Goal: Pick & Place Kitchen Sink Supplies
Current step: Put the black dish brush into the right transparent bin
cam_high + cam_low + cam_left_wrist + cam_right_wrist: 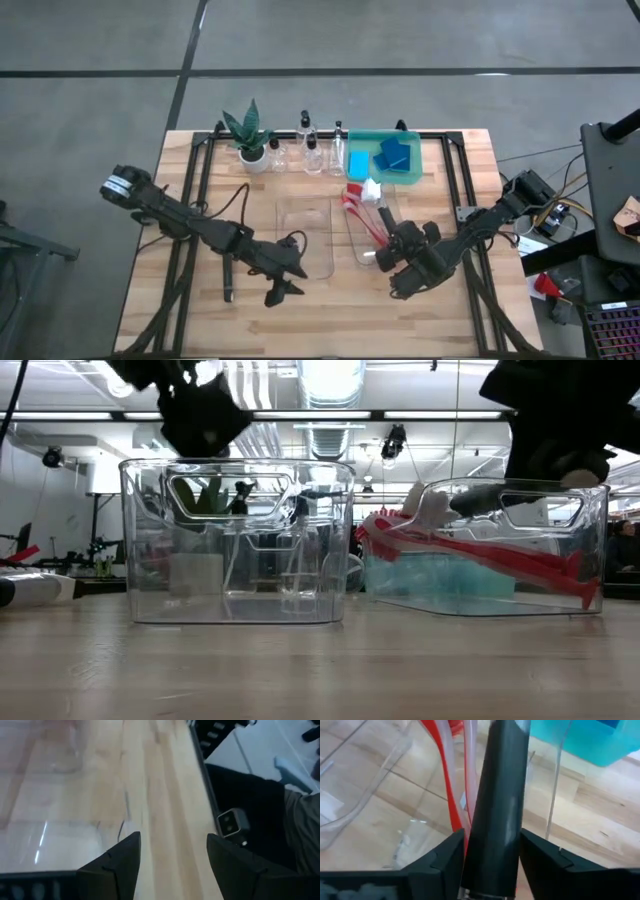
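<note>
Two clear bins stand mid-table. The left bin (305,235) holds nothing that I can see. The right bin (372,230) holds red long-handled brushes (480,555). A black-handled brush with a white head (372,190) lies over them. My right gripper (492,855) is above that bin's near end, opening around the brush. My left gripper (172,865) hangs open over bare table by the left bin's near edge (288,280), with nothing between its fingers. Blue sponges (395,155) lie in the green tray. Small clear bottles (312,150) stand at the far edge. My right gripper has the brush's black handle (495,820) between its two fingers; the handle fills the gap from finger to finger. The fingers slant down from the near right and lie along the handle. The white head (428,503) sits at the bin's far end, above the red brushes.
A potted plant (250,135) stands beside the bottles at the far left. A dark stick-like thing (228,278) lies on the table left of my left gripper. Black frame rails (200,180) run along the tabletop's sides. Bare wood stretches along the near edge (330,320).
</note>
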{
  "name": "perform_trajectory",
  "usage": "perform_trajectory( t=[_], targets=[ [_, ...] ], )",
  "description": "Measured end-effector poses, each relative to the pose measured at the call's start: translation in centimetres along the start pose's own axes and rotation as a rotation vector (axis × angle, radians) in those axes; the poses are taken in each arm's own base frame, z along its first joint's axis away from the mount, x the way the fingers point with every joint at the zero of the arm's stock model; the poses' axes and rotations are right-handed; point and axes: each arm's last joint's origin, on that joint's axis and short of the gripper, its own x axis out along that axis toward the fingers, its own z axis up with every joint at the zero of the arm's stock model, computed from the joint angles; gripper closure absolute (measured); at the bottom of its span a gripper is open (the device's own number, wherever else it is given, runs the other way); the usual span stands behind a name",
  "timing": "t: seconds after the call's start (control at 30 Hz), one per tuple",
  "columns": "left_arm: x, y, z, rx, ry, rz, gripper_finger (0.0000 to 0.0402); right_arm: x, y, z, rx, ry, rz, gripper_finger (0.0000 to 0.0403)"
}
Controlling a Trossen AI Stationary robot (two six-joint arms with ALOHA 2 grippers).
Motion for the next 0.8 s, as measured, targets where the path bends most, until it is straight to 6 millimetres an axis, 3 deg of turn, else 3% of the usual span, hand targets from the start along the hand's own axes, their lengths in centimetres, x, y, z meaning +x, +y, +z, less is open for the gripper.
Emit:
perform_trajectory(
  t=[0.33, 0.53, 0.8],
  targets=[
    [-3.3, -1.5, 0.9, -0.033, -0.022, -0.023, 0.0184, -1.6, 1.1, 1.5, -0.128, -0.143, 0.065, 0.014],
    [-6.4, -2.1, -0.8, -0.136, 0.025, 0.151, 0.0184, -3.6, 2.4, 3.0, -0.247, -0.24, 0.116, 0.0121],
    [-10.0, -2.9, -4.9, -0.485, 0.093, 0.446, 0.0184, -5.3, 3.2, 4.4, -0.373, -0.261, 0.148, 0.0126]
  ],
)
